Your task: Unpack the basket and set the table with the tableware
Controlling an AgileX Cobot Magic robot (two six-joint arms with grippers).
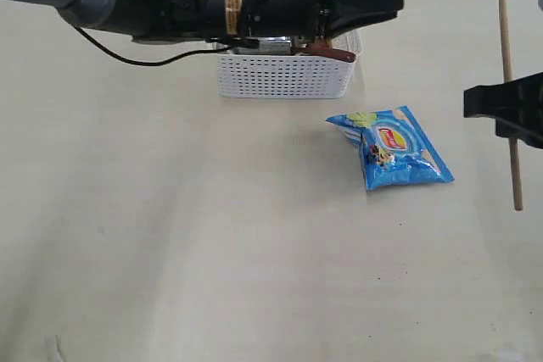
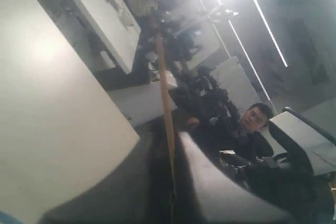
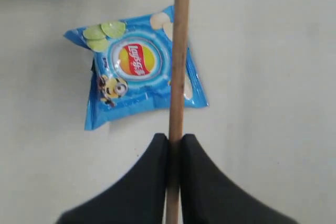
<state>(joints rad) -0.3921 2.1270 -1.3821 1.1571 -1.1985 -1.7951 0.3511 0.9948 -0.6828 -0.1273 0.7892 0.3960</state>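
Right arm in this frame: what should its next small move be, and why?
Probably lower the right gripper toward bare table beside the chip bag and lay the chopstick flat. Its fingers are shut on the chopstick, which is held roughly level. It is out of the basket but not yet set down. The bag lies close, so the spot should be clear of it.

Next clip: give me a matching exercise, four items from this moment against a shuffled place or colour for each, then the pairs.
1 chopstick
2 chip bag
3 basket
4 wooden spoon

a blue, lying on the table
b reddish-brown, at the basket's rim
c clamped roughly level in the right gripper
d white, perforated sides

Pairs: 1-c, 2-a, 3-d, 4-b
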